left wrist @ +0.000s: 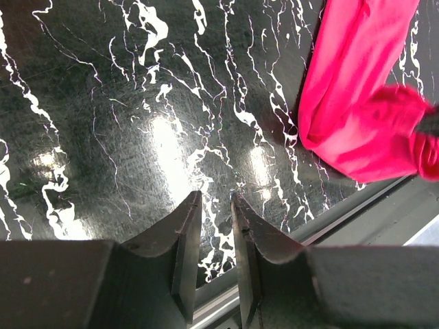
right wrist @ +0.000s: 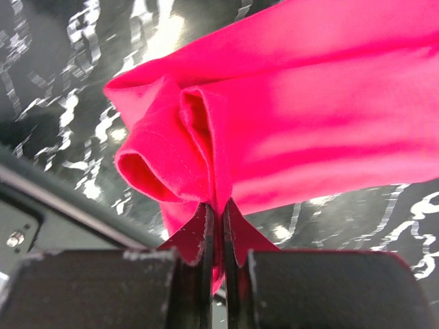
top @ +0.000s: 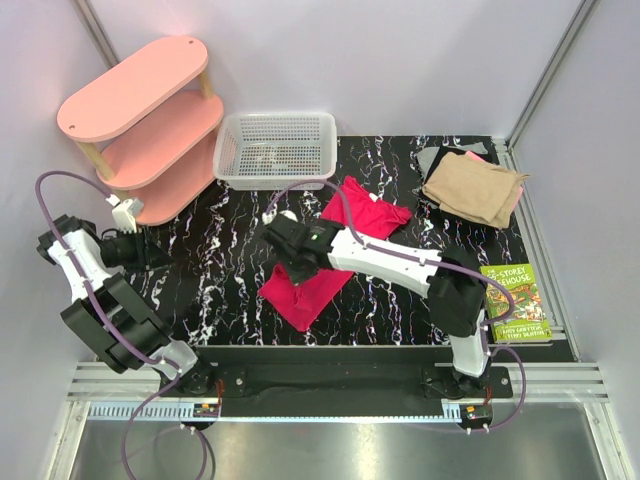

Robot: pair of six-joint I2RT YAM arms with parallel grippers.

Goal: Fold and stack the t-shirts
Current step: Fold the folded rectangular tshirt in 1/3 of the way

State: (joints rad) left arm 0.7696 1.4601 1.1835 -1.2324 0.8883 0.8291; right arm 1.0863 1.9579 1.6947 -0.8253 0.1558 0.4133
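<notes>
The crimson-pink tee (top: pixel 350 235) lies partly folded in the middle of the black marble table (top: pixel 220 270). My right gripper (top: pixel 296 262) is over its near-left part, shut on a bunched fold of the cloth; the wrist view shows the tee (right wrist: pixel 309 103) pinched between the right gripper's (right wrist: pixel 218 204) jaws and lifted a little. My left gripper (top: pixel 145 252) hovers at the table's left side, its jaws (left wrist: pixel 216 197) nearly together and empty; the tee (left wrist: pixel 357 103) lies off to its right. Folded tan (top: pixel 470 187), grey (top: pixel 438 160) and pale pink (top: pixel 517 198) tees are stacked at the back right.
A white mesh basket (top: pixel 275 150) stands at the back centre. A pink three-tier shelf (top: pixel 145 120) stands at the back left. A green book (top: pixel 515 300) lies at the right front edge. The metal rail (left wrist: pixel 357 205) runs along the table's near edge.
</notes>
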